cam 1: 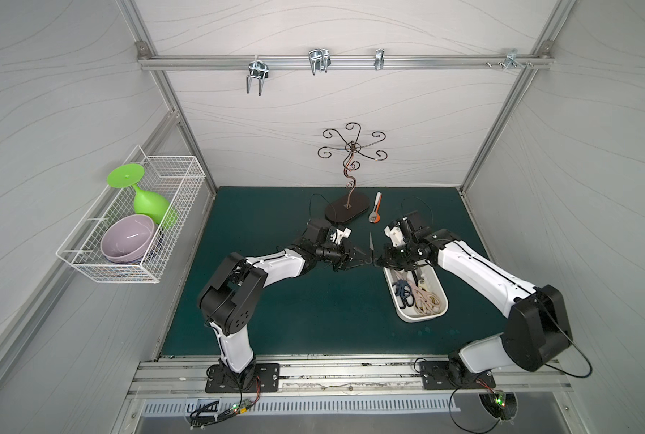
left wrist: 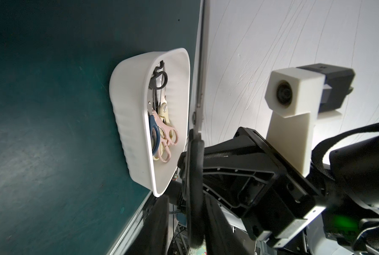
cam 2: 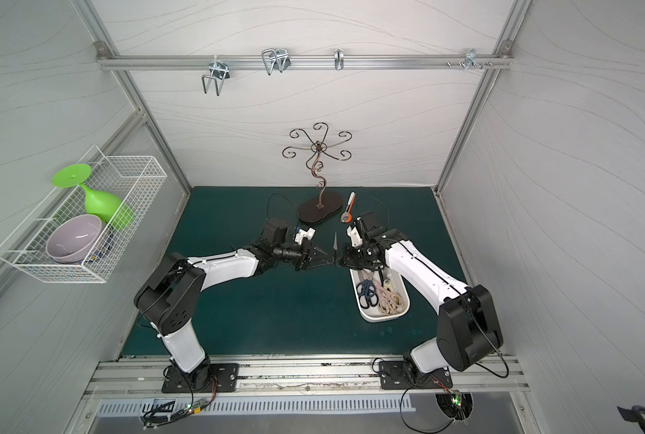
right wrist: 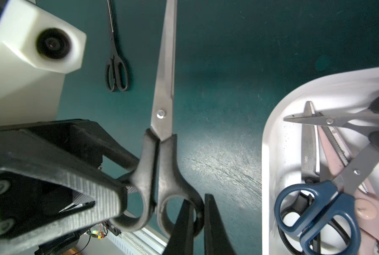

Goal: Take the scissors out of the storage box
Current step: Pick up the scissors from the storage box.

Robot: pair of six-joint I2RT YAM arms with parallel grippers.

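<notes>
A long-bladed pair of black-handled scissors [cam 1: 370,242] [cam 2: 335,242] [right wrist: 164,99] hangs above the green mat between my two arms, blades pointing toward the back wall. My right gripper [right wrist: 198,205] [cam 1: 379,260] is shut on one handle ring. My left gripper [left wrist: 185,198] [cam 1: 366,259] stands around the other handle ring; its jaws are narrow, and a gap shows beside the handle. The white storage box [cam 1: 418,319] [left wrist: 129,110] [right wrist: 270,154] lies below the right arm. It holds a blue-handled pair [right wrist: 321,209], pink shears [left wrist: 168,134] and other scissors.
Another black-handled pair [right wrist: 115,66] lies on the mat. A brown wire stand [cam 1: 347,210] and a white-and-orange tool [cam 1: 375,212] sit at the back of the mat. A wire basket [cam 1: 133,225] with a green goblet and purple bowl hangs on the left wall.
</notes>
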